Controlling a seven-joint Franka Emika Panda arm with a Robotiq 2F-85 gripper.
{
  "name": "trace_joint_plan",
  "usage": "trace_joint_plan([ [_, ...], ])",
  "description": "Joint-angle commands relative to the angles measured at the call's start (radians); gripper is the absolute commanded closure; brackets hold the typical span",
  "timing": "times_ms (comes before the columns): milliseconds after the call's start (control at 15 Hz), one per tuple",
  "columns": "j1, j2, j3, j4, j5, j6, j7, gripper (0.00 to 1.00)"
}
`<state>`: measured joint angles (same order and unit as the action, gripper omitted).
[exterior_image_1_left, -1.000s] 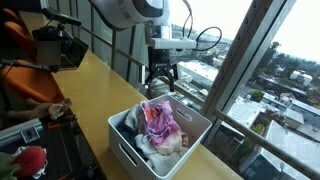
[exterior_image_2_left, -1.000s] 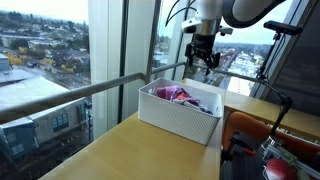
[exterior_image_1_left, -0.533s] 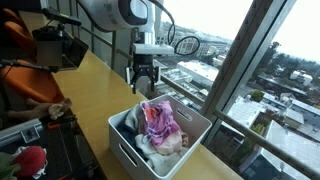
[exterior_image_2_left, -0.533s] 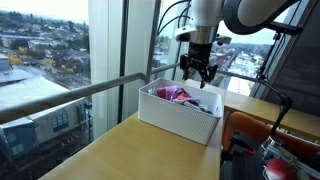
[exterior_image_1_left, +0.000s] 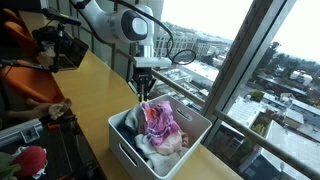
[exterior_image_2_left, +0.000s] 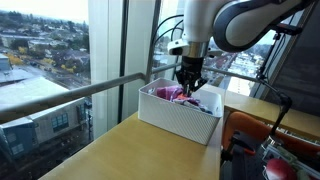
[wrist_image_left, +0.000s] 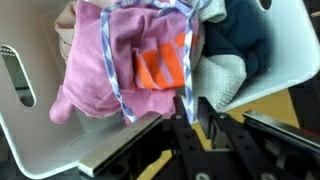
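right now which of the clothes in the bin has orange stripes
The pink garment with blue trim, in the middle of the white bin; the dark blue garment and the whitish cloth beside it are plain.

An exterior view looks along the table (exterior_image_1_left: 88, 78), white bin (exterior_image_1_left: 124, 150) near, window (exterior_image_1_left: 250, 70) at right. An exterior view looks back from the other end — bin (exterior_image_2_left: 175, 118) farther. The wrist view looks straight down, very close — all share the bin (wrist_image_left: 30, 125).
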<state>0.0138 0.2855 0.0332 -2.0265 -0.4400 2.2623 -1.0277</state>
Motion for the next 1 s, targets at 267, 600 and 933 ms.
trace_joint_plan([
  [267, -0.043, 0.196, -0.031, 0.168, -0.016, 0.039, -0.029, 1.00],
  [600, -0.088, 0.341, -0.040, 0.272, 0.012, 0.042, -0.052, 1.00],
  [933, -0.125, 0.475, -0.040, 0.356, 0.026, 0.036, -0.065, 1.00],
])
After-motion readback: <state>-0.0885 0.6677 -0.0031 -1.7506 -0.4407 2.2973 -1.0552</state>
